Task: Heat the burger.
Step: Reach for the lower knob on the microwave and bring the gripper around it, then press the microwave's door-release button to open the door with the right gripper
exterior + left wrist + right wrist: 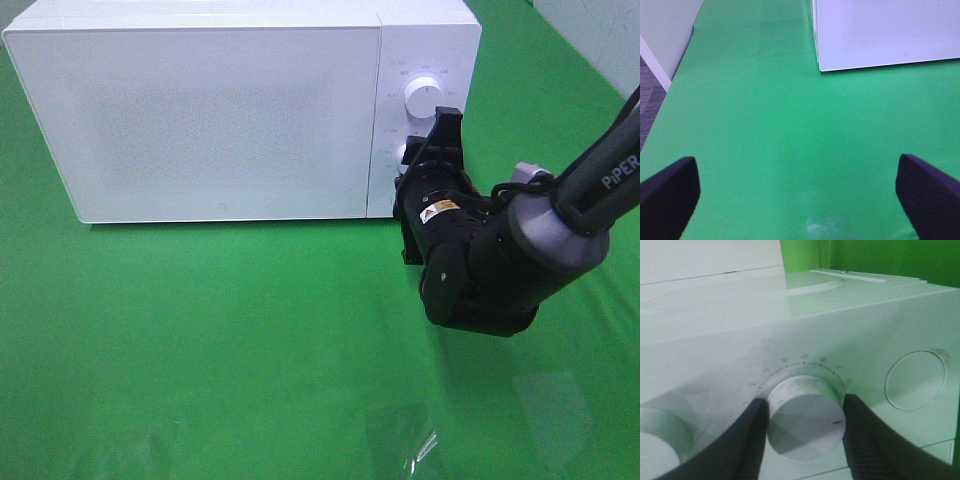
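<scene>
A closed white microwave (220, 110) with a numbered knob (802, 417) stands on green cloth (200, 350).

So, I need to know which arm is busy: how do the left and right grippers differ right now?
The left gripper has its jaws spread wide with nothing between them; the right gripper has its jaws closed on the lower knob of the microwave. The left gripper hangs over bare green cloth, short of the microwave; the right gripper is right at its front. Both have black jaws.
</scene>
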Motion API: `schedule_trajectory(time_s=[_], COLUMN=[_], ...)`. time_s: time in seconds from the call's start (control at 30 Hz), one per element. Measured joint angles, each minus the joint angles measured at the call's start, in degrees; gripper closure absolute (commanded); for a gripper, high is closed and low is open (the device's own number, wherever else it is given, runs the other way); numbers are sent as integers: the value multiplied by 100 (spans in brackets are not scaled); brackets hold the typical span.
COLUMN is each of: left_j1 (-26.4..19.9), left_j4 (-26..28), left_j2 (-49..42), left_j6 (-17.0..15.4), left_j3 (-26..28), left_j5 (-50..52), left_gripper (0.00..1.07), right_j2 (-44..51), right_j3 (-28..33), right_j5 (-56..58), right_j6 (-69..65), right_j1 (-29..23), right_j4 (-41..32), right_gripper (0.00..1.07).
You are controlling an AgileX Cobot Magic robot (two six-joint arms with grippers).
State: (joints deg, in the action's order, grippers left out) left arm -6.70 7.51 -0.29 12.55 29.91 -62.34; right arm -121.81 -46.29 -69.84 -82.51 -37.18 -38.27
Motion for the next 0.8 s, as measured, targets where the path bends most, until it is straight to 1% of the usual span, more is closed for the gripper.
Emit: schedule_trajectory(time_s=[0.03,0.07,0.17,0.2,0.23,0.27,0.3,0.33,0.37,0.4,0.43,0.47,0.5,0.53,0.57,0.6,0.7,0.8], left_j1=[0,0,0,0,0,0,0,0,0,0,0,0,0,0,0,0,0,0], left_j4=[0,0,0,0,0,0,0,0,0,0,0,0,0,0,0,0,0,0], left_j2=[0,0,0,0,0,0,0,0,0,0,0,0,0,0,0,0,0,0], left_j6=[0,0,0,0,0,0,0,0,0,0,0,0,0,0,0,0,0,0], left_j3=[0,0,0,0,0,0,0,0,0,0,0,0,0,0,0,0,0,0], left_j5=[0,0,0,0,0,0,0,0,0,0,0,0,0,0,0,0,0,0], left_gripper=[7,7,7,7,7,7,7,7,7,7,7,7,7,7,7,7,7,7], right_j2=[0,0,0,0,0,0,0,0,0,0,0,0,6,6,6,6,34,183], right_j3=[0,0,0,0,0,0,0,0,0,0,0,0,0,0,0,0,29,195], right_j5=[0,0,0,0,0,0,0,0,-6,-6,-6,-6,0,0,6,34,52,46], right_j6=[0,6,34,74,74,160,223,223,321,321,413,413,516,516,630,716,825,1031], right_j1=[0,0,0,0,0,0,0,0,0,0,0,0,-17,-17,-29,-29,-34,-34], right_j4=[0,-6,-11,-17,-17,-29,-40,-40,-57,-57,-69,-69,-69,-69,-69,-63,17,201], right_gripper=[100,96,94,88,88,81,72,72,59,59,45,45,40,40,30,24,24,28])
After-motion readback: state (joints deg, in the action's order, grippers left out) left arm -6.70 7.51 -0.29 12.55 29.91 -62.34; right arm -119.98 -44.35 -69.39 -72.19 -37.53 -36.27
